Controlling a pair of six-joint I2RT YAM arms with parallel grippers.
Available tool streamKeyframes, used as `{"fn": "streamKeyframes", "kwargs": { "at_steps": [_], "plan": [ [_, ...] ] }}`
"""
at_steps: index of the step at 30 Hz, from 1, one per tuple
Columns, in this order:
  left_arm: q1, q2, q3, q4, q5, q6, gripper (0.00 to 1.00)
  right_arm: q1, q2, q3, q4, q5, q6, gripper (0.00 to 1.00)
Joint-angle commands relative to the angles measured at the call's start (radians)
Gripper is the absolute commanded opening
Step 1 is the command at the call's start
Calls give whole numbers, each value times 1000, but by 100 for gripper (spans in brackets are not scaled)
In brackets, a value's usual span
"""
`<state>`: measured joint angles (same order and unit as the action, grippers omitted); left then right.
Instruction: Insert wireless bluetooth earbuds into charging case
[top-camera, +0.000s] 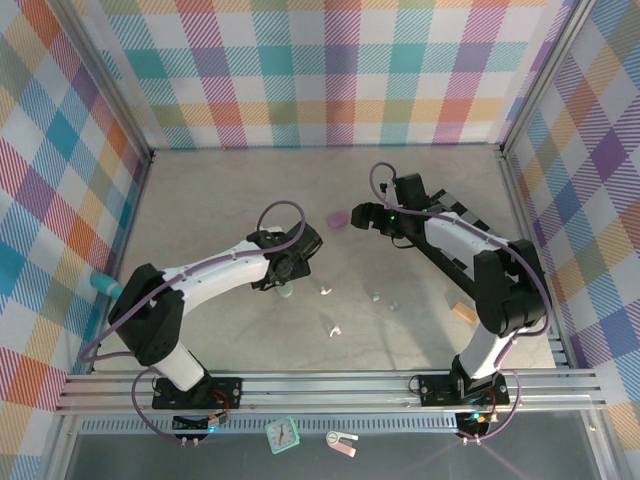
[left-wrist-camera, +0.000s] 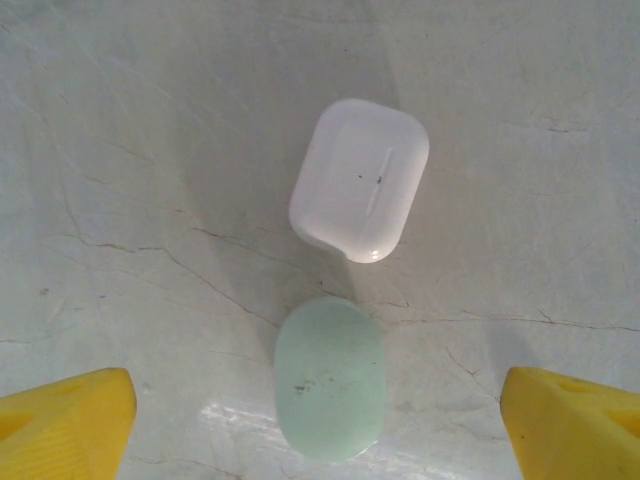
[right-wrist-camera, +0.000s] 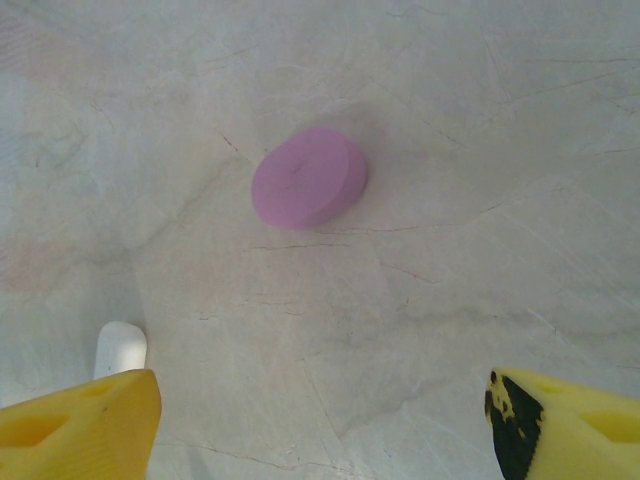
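Yellow fingers of the left gripper (left-wrist-camera: 318, 405) stand spread wide at the bottom corners of its wrist view, pinching nothing, with a mint-green pebble-shaped case (left-wrist-camera: 330, 378) between them and a glossy white rounded case (left-wrist-camera: 360, 180) just above. The best move, I judge, is to centre on the mint case's narrow sides and close gently, since so smooth a shell could slip. The right gripper (right-wrist-camera: 320, 415), likewise spread and empty, hangs just right of a pale purple round case (right-wrist-camera: 310, 178), while the wireless bluetooth earbuds (top-camera: 334, 330), tiny white and pale-green specks, lie loose at lower centre of the top view, between the arms.
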<state>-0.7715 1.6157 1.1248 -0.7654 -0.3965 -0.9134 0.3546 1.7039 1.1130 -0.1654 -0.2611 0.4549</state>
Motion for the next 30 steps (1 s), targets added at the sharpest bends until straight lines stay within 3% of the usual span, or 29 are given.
{"fn": "streamKeyframes", "kwargs": {
  "at_steps": [1,11,23,30],
  "plan": [
    [-9,36,17,-42,15,-33,89,0,-43,-16,4,2,-21,85],
    [-8,123,-8,44,108,-48,71,-1,-47,-31,7,3,-19,85],
    [-6,161,-32,81,149,-57,58,-1,-43,-31,8,6,-13,85],
    [-5,138,-33,67,141,-56,43,-3,-48,-31,1,7,-5,85]
  ]
}}
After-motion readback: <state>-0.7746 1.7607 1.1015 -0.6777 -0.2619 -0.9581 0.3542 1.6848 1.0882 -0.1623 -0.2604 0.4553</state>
